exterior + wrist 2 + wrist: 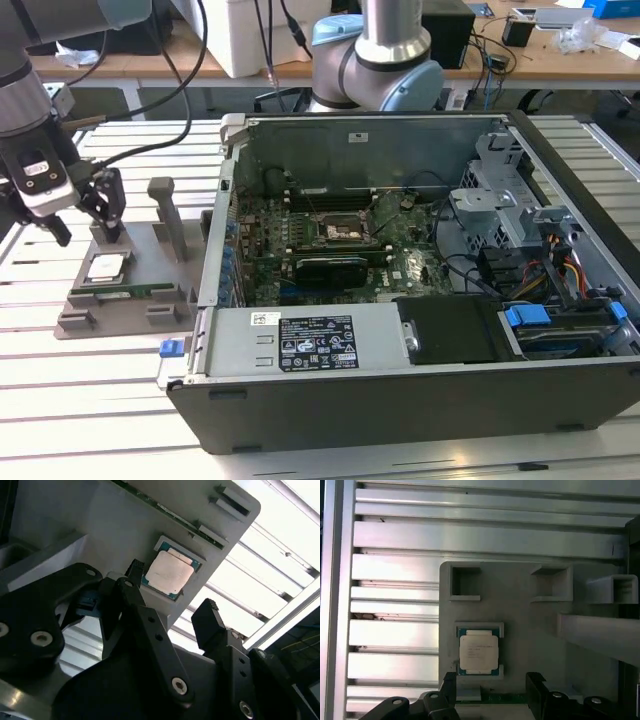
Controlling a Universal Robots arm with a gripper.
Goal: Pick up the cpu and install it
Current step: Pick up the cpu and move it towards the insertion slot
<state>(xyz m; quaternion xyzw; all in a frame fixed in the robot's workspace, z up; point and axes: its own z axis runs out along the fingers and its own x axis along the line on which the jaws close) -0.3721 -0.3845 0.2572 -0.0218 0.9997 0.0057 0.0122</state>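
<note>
Your claw [170, 589] hangs with jaws spread and empty, apparently just above the cpu [478, 652], which lies seated in the grey holder [520, 630] on the worktop [100, 400] beside the open computer case [400, 400], so neither pickup nor installation is done yet.

The gripper [84, 222], jaws apart, hangs just above the cpu [107, 266] on a gray tray [150, 262] beside the open case [400, 410].

I see the cpu [107, 266] lying flat at the exterior view's left, silver top up, thin green rim, seated in a grey holder [150, 268].
</note>
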